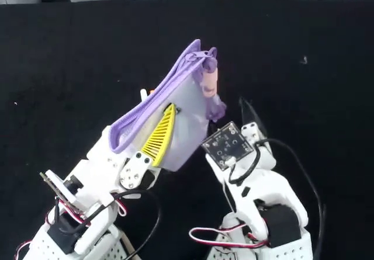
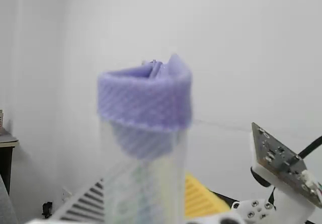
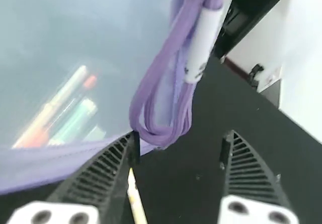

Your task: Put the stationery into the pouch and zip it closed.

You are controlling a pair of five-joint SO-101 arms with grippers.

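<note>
Toward the near edge of the worktop (image 1: pixel 315 85), the left claw (image 1: pixel 159 138) pinches the pouch (image 1: pixel 190 105), held up tilted over the middle. The right claw (image 3: pixel 179 138) is spread just beside the pouch's zipper end. Pens (image 3: pixel 58 114) show blurred through its wall. Dark worktop stretches wide beyond to the far edge.

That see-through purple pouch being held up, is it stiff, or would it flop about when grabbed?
Probably floppy: the pouch has a purple zip band that folds into a soft loop. Likely light, since the left gripper alone, pinching one side, holds it aloft. The pens inside lie loose, so they may slide if it tilts.
</note>
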